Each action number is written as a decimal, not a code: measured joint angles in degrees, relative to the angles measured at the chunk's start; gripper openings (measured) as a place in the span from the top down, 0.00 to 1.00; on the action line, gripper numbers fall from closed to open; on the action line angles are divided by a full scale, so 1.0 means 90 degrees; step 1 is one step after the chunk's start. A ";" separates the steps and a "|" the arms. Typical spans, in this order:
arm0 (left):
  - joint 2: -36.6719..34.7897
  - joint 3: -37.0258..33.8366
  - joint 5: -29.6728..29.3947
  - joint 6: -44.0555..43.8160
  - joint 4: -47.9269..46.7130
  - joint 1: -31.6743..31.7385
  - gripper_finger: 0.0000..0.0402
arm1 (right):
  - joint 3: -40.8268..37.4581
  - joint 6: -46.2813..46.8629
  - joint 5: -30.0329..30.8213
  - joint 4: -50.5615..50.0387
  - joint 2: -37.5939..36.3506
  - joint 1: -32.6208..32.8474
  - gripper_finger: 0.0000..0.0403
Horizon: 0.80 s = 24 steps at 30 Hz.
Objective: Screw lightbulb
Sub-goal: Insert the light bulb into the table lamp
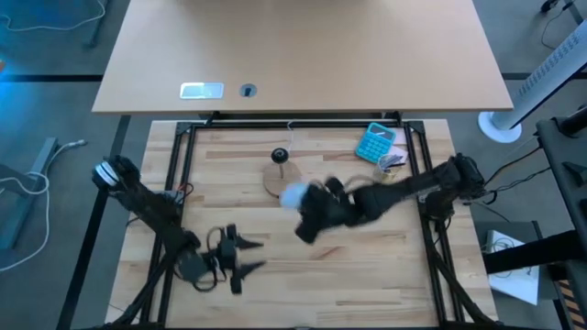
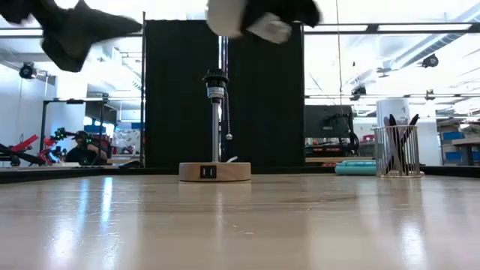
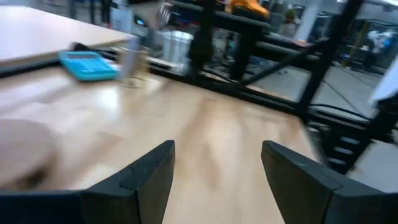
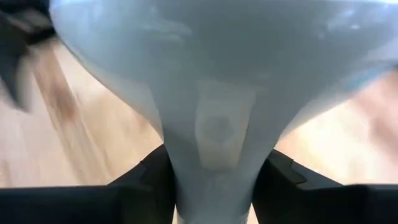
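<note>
Hovering by the table's (image 1: 385, 275) near left corner, the left gripper (image 1: 246, 255) holds nothing, its fingers spread apart. Mid-table, the right gripper (image 1: 307, 200) is clamped on the narrow neck of the lightbulb (image 1: 293, 193), carried clear of the wood just beside the round wooden lamp base (image 1: 280, 179). Farther off, a blue calculator (image 1: 375, 141) lies near the far right corner.

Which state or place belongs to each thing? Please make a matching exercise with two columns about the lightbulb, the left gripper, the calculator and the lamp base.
Things:
1. lightbulb
2. left gripper
3. calculator
4. lamp base

States or places:
A. open, holding nothing
B. round wooden disc under the upright socket post
C. clamped at its neck by the right gripper
D. lying near the table's far right corner

Pairs: 1-C, 2-A, 3-D, 4-B
</note>
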 joint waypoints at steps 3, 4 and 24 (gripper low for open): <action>-0.0880 -0.0766 0.0086 0.0321 0.0005 0.0326 0.42 | 0.0170 -0.1482 -0.0279 0.1048 -0.0008 -0.0569 0.65; -0.1136 -0.0982 0.0205 0.0397 0.0012 0.0487 0.42 | 0.0171 -0.1940 -0.0511 0.1510 -0.0024 -0.0744 0.65; -0.2297 -0.2472 0.2158 0.0423 0.0588 0.3435 0.42 | -0.1295 -0.3687 -0.5409 0.7148 0.0177 -0.3141 0.63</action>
